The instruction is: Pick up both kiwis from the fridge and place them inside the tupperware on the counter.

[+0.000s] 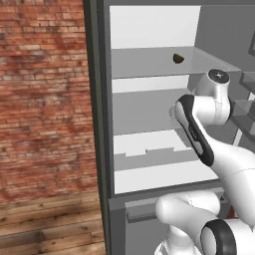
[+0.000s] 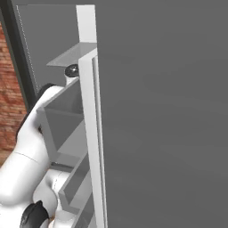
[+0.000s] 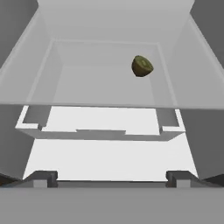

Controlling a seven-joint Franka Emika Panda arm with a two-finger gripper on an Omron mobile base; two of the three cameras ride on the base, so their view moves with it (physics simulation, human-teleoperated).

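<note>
Olive-brown kiwis [image 1: 178, 59]: one fruit, lying alone on an upper fridge shelf [image 1: 149, 62], toward the right and well back from the shelf's front edge. In the hand view a second kiwi, on the shelf below [image 3: 142, 66], sits right of centre, nearer the shelf's front edge than the back wall; its cut-looking paler face turns toward the camera.

Fridge [image 1: 104, 124]: tall dark grey cabinet, door swung open, pale interior exposed. Flat grey shelves stacked one above another; a lower shelf [image 1: 154, 158] has a notched front edge. Lower compartment floor [image 3: 109, 157] is bare white in the hand view.

Fridge door [image 2: 164, 116]: dark grey slab taking the right of the right base view, with white edge trim and grey door shelves [image 2: 67, 116] on its inner face.

Arm [image 1: 209, 129]: white with dark joints, rising from the lower right of the left base view, elbow folded in front of the middle shelves.

Gripper [image 3: 111, 177]: two small dark fingertips [image 3: 41, 177] at the bottom of the hand view, standing wide apart, nothing between them; well short of the kiwi.

Brick wall [image 1: 45, 94]: red, left of the fridge, above a wooden floor [image 1: 50, 224].
</note>
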